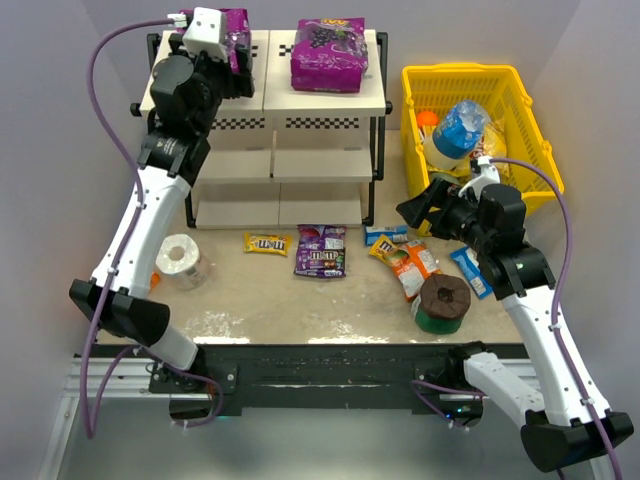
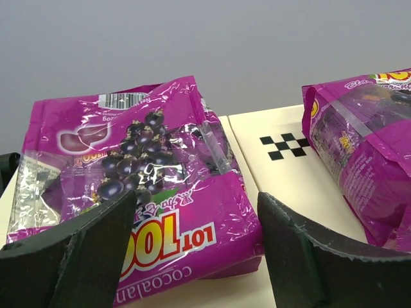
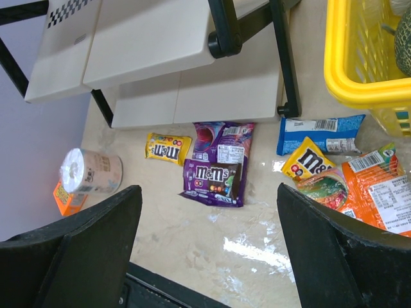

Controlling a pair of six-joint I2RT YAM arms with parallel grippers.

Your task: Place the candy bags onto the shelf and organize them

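A large purple candy bag (image 2: 160, 192) with a yellow "100" lies flat on the left of the shelf's top board (image 2: 276, 167). My left gripper (image 2: 196, 205) is open, its jaws wide on either side of the bag's near end. From above, that bag (image 1: 238, 30) shows beside the wrist. A second large purple bag (image 1: 328, 53) lies on the top right. Smaller bags lie on the table: yellow (image 3: 168, 148), dark purple (image 3: 217, 168), blue (image 3: 321, 133), another yellow (image 3: 309, 160) and orange (image 3: 379, 192). My right gripper (image 3: 209, 192) hangs open and empty above the table, near the basket.
A yellow plastic basket (image 1: 520, 120) at the right holds a blue-capped bottle (image 1: 462, 128). A pale paper roll (image 1: 182, 260) lies at the left with a small orange box (image 3: 64, 197) beside it. A green and brown roll (image 1: 443, 303) sits near the right arm.
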